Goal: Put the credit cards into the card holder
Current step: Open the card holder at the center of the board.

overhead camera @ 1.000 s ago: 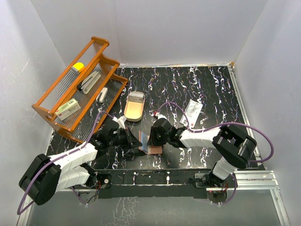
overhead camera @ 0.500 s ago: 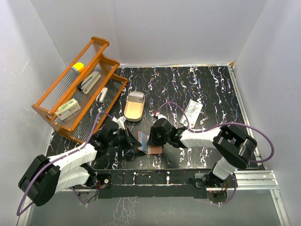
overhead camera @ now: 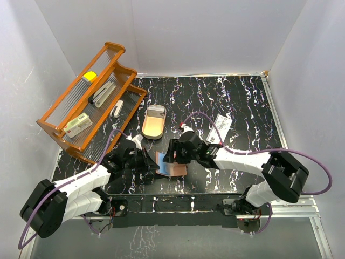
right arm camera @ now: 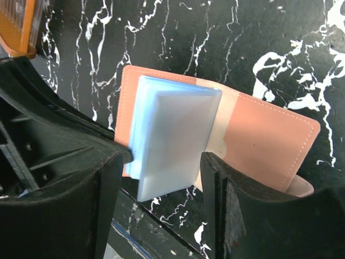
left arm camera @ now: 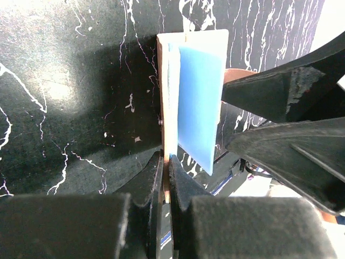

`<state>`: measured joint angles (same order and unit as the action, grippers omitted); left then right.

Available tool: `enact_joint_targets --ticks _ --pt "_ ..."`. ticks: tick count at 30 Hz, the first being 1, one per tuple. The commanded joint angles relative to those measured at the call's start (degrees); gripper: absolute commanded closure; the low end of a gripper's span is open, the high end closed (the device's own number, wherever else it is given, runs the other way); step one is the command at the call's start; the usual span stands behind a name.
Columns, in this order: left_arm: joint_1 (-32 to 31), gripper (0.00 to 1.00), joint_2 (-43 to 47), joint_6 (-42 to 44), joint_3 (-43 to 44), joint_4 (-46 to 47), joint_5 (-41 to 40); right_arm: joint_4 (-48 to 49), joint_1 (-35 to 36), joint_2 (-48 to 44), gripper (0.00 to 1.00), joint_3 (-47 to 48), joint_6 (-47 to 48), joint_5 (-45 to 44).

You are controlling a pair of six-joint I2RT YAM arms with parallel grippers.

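Observation:
The reddish-brown card holder [overhead camera: 175, 168] lies open on the black marbled table. My left gripper [left arm camera: 166, 163] is shut on the edge of its raised left flap [left arm camera: 168, 108]. A pale blue credit card [left arm camera: 198, 102] sits among the clear inner pockets [right arm camera: 175, 132] against that flap. My right gripper [right arm camera: 161, 181] is open, one finger [right arm camera: 105, 189] on each side of the pocket stack and nothing clamped between them. The holder's other half [right arm camera: 269, 143] lies flat. A flat white object with dark print lies on the table behind the right arm.
A large orange wire rack [overhead camera: 89, 102] stands at the back left with a cream box [overhead camera: 77, 125] on its lower shelf. A tan oval tray [overhead camera: 153, 121] lies just behind the card holder. White walls enclose the table on three sides.
My right gripper has opened and let go of the pale blue card, which stays in the holder's pockets. The right wrist has risen a little. My left gripper keeps its hold.

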<state>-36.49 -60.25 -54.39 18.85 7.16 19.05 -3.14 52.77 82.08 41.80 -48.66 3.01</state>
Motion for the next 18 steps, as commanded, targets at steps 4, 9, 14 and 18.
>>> enact_joint_targets --ticks 4,9,14,18 --pt "0.0 1.00 1.7 1.2 1.7 -2.1 -0.5 -2.4 0.3 0.5 0.41 6.0 -0.6 -1.5" --pt "0.1 1.00 2.1 1.1 1.7 -2.2 0.1 -10.9 0.3 2.7 0.47 9.7 3.3 -5.8" --pt "0.1 1.00 3.1 1.0 1.5 -1.9 0.2 -17.5 0.3 3.7 0.55 10.8 5.4 -11.4" --pt "0.0 1.00 3.1 1.2 1.6 -2.1 0.2 -20.6 0.3 2.3 0.67 8.6 5.7 -16.3"
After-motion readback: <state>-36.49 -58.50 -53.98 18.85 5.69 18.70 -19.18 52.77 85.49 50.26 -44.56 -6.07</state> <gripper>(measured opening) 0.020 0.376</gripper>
